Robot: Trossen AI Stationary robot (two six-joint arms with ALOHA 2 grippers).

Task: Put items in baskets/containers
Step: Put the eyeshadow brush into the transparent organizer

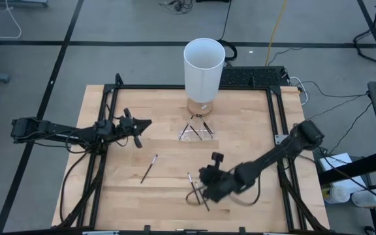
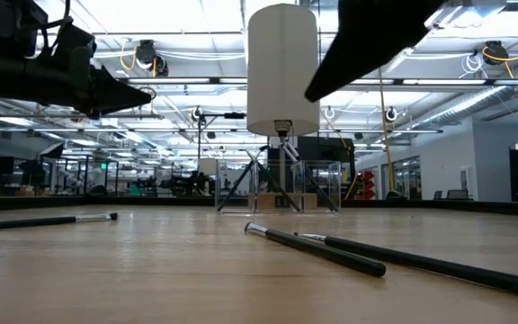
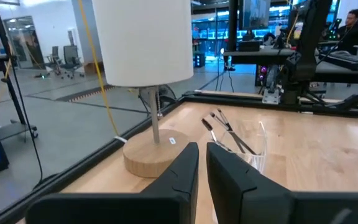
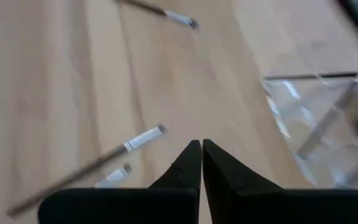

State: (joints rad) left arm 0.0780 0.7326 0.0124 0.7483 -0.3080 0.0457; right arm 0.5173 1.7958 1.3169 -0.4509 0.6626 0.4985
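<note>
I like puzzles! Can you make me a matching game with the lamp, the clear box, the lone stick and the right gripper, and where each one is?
Things:
1. lamp
2. clear box
3. lone stick
4. right gripper

Places:
A. over two sticks at the table's near edge
B. flat on bare wood, left of centre
C. far edge of the table
D. just in front of the lamp, sticks inside

Pairs: 1-C, 2-D, 3-B, 4-A

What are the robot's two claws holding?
Nothing. The right gripper is shut and empty above the loose sticks; the left gripper, nearly shut, holds nothing.
</note>
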